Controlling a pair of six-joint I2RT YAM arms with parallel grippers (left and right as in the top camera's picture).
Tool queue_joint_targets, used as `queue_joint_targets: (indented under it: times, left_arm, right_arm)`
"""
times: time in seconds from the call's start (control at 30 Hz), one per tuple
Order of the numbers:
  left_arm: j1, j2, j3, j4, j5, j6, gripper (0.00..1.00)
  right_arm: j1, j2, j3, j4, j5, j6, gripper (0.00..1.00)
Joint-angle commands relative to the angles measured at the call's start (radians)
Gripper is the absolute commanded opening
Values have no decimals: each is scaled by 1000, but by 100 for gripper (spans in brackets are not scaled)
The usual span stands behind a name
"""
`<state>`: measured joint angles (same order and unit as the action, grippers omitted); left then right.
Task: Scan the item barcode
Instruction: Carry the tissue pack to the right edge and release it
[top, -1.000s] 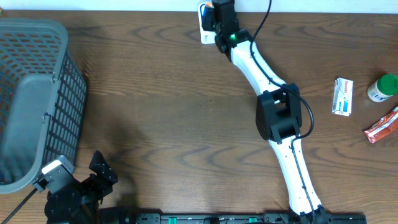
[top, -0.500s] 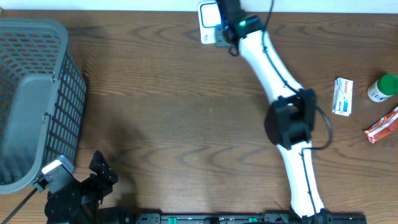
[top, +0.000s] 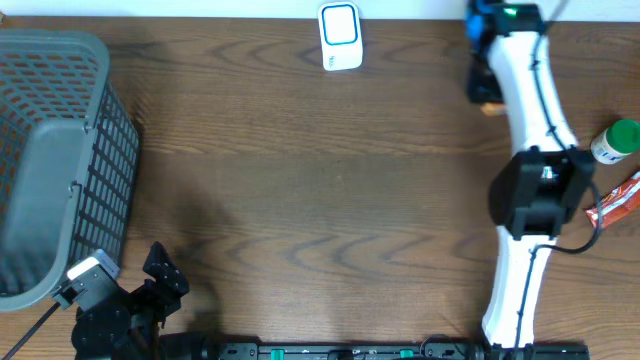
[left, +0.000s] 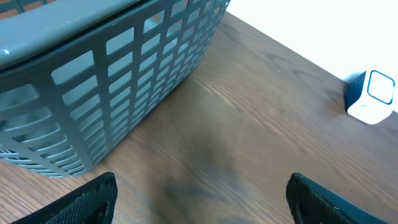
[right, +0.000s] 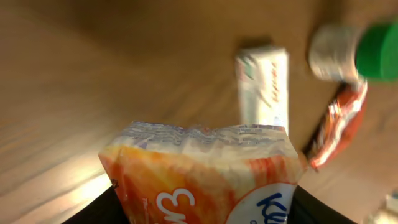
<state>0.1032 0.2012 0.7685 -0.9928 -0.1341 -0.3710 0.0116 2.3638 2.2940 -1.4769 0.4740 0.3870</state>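
Grey plastic lattice basket (top: 112, 160) at left end of brown wooden table (top: 300, 180). At right: green-capped white bottle (top: 614, 141), red foil wrapper (top: 612, 203) near it, white rectangular carton (right: 262, 87) alongside.

You see a dark brown wood-grain table (top: 280, 170) filling the overhead view; its far edge meets a plain white wall (left: 311, 25), under soft, even light.
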Motion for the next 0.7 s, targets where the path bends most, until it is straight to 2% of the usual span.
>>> queue_joint_targets:
  times: [0.0, 0.13, 0.3, 0.47, 0.6, 0.67]
  left_arm:
    - [4, -1, 0, -2, -8, -8, 87]
    - [4, -1, 0, -2, -8, -8, 87]
    - [4, -1, 0, -2, -8, -8, 87]
    - [4, -1, 0, -2, -8, -8, 87]
    - [4, -1, 0, -2, -8, -8, 87]
    - [4, -1, 0, -2, -8, -8, 87]
  right_arm:
    - [-82, 11, -113, 29, -47, 88, 52]
    - [-171, 11, -252, 115, -166, 88, 48]
    - [-237, 11, -373, 184, -189, 91, 48]
    - [-288, 11, -444, 232, -163, 91, 54]
    - [-347, 9, -449, 225, -126, 89, 55]
    - [-374, 6, -442, 212, -124, 74, 59]
